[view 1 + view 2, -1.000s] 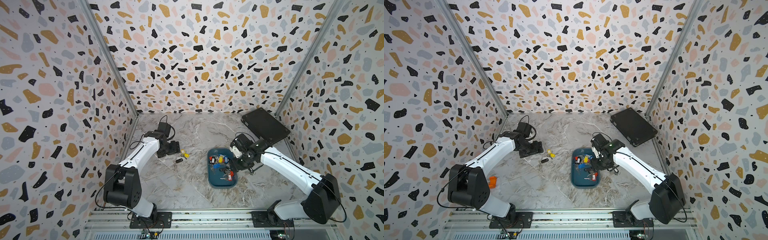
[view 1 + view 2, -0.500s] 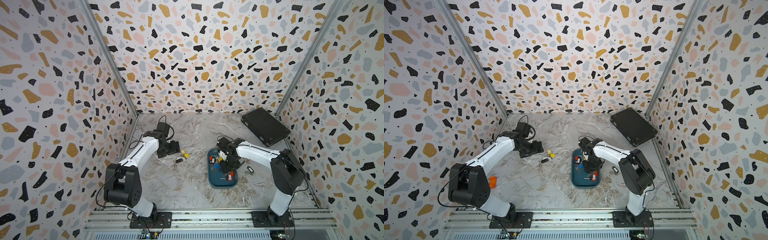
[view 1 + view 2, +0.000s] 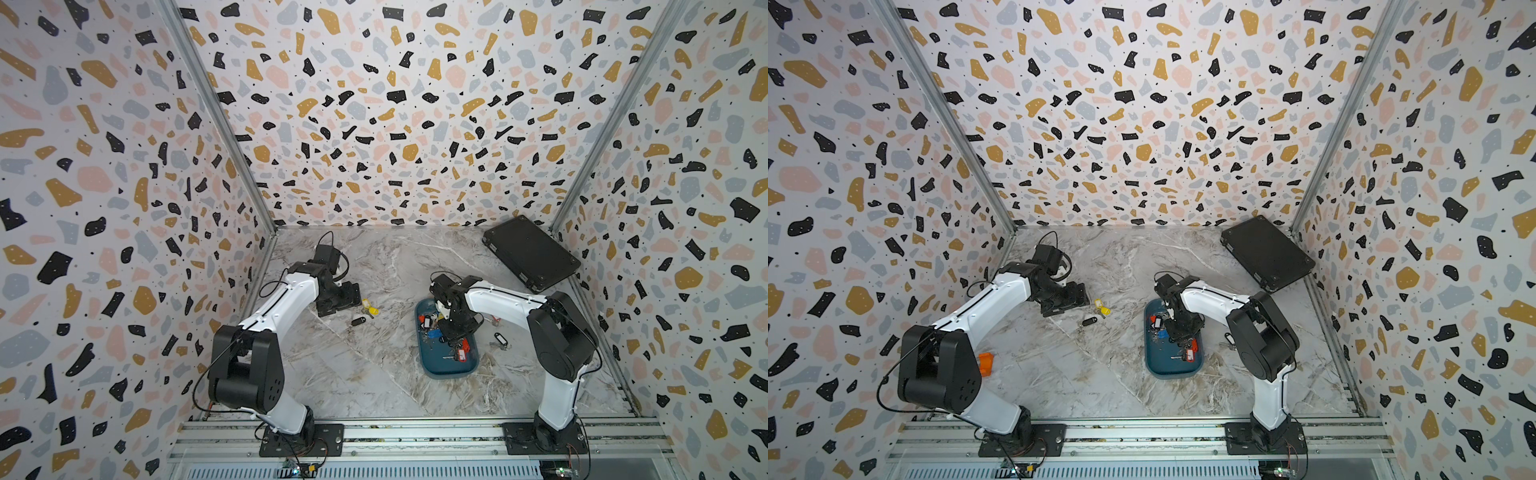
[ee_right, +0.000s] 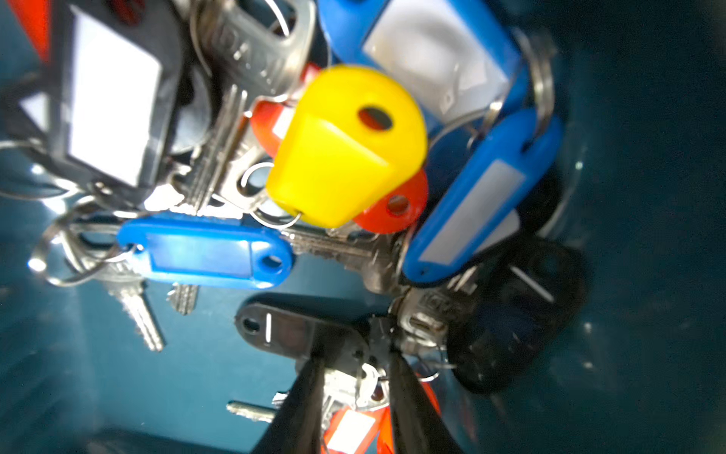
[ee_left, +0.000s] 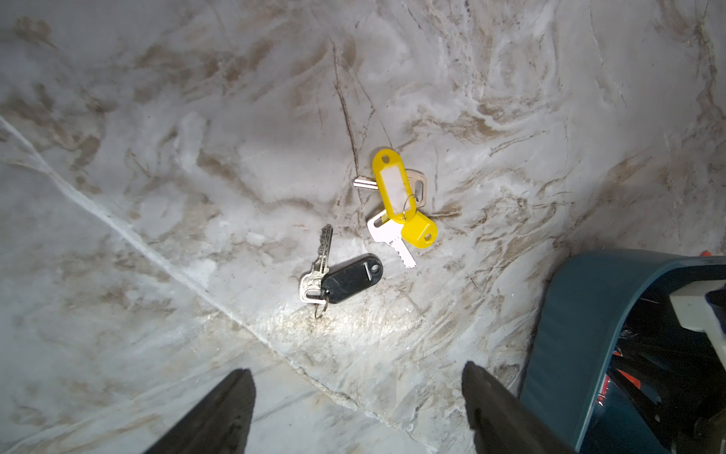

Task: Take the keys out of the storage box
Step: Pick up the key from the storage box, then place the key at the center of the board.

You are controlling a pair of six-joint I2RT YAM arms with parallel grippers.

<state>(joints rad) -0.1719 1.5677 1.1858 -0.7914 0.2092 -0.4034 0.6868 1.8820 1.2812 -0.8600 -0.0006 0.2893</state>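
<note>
The left gripper hangs over the marble tabletop, fingers spread wide with nothing between them. Beyond them lie the yellow-tagged keys and, just beside them, a black-tagged key — all flat on the marble. The teal storage box shows one rounded corner at the edge of the view — well apart from these keys.

Storage box partly off-frame; keys blurry w/ close-up

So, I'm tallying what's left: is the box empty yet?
Not empty. A pile of keys with blue, red, black and yellow tags lies inside the box, seen in the right wrist view.
</note>
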